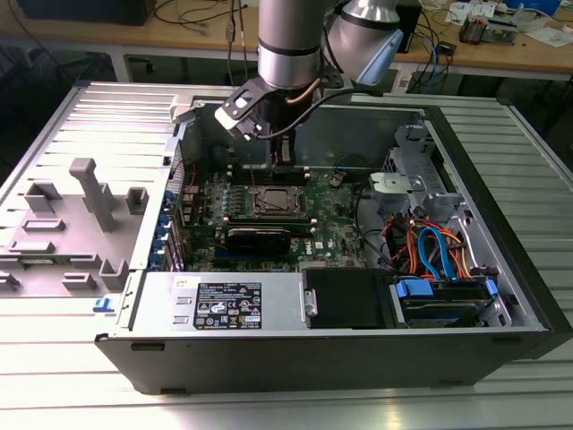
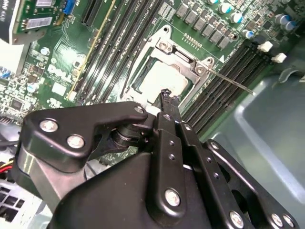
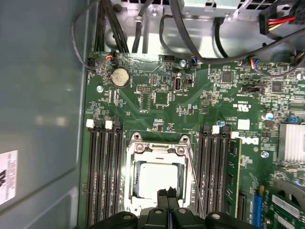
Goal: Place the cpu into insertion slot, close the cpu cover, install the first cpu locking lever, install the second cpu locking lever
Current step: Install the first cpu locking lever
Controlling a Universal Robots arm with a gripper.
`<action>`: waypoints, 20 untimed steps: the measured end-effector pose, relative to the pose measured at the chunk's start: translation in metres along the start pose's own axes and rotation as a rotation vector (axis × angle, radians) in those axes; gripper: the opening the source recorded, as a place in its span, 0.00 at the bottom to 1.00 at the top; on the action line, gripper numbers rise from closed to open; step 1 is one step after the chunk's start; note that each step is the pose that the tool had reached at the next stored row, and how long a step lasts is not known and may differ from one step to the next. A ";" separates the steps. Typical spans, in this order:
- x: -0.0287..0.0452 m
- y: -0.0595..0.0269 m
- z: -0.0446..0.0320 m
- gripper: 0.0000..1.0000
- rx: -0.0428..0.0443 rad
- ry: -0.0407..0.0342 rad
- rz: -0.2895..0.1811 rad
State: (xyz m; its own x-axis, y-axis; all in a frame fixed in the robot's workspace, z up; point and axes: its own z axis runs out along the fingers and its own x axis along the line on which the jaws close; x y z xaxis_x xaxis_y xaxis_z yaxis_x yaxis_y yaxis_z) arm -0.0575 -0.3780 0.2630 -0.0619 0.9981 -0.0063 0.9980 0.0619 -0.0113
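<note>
In the first wrist view the gripper [image 3: 167,193] has its fingers pressed together, holding nothing, tips over one edge of the cpu [image 3: 155,176]. The cpu, a pale silvery square, lies in the insertion slot [image 3: 137,181]. The silvery cpu cover [image 3: 159,149] frames it.

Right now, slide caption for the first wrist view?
Shut black gripper over the dull silver square cpu, seated under the thin silvery frame cpu cover.
</note>
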 end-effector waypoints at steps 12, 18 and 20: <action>0.0000 -0.0001 -0.0077 0.11 -0.0012 -0.0020 -0.186; 0.0000 -0.0001 -0.0074 0.11 -0.0020 -0.0034 -0.311; 0.0000 -0.0001 -0.0073 0.11 -0.0023 -0.0038 -0.347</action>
State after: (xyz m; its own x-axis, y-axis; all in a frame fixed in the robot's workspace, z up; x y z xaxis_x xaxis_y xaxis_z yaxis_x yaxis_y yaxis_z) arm -0.0575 -0.3780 0.2703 -0.3980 0.9173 -0.0062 0.9173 0.3980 -0.0112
